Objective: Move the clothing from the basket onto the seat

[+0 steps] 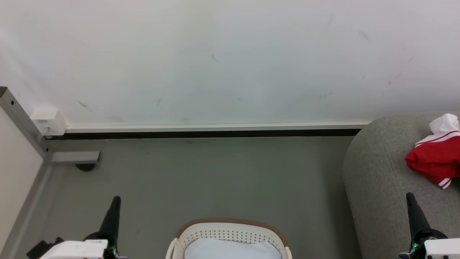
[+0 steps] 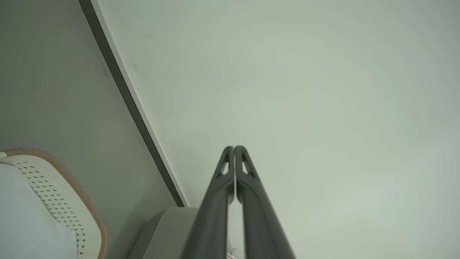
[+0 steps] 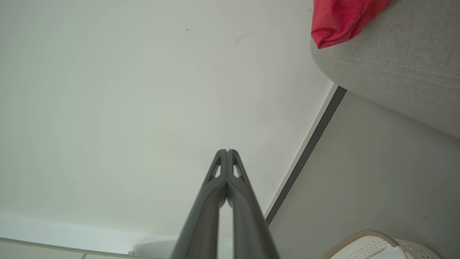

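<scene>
The cream basket (image 1: 230,230) with a brown rim sits at the bottom centre of the head view, with a pale whitish cloth (image 1: 231,250) inside it. Red clothing (image 1: 436,156) with white trim lies on the grey seat (image 1: 377,180) at the right edge. My left gripper (image 1: 115,200) is shut and empty, raised left of the basket. My right gripper (image 1: 410,197) is shut and empty, in front of the seat. In the left wrist view the left gripper (image 2: 234,147) points at the wall, basket (image 2: 72,201) at lower left. The right wrist view has the right gripper (image 3: 226,151), red clothing (image 3: 341,18) and seat (image 3: 395,64).
A white wall (image 1: 215,61) with a dark baseboard (image 1: 208,133) runs behind the grey floor (image 1: 215,172). At the left stand a grey metal frame (image 1: 21,122) with a foot and a white box (image 1: 48,120) on the wall.
</scene>
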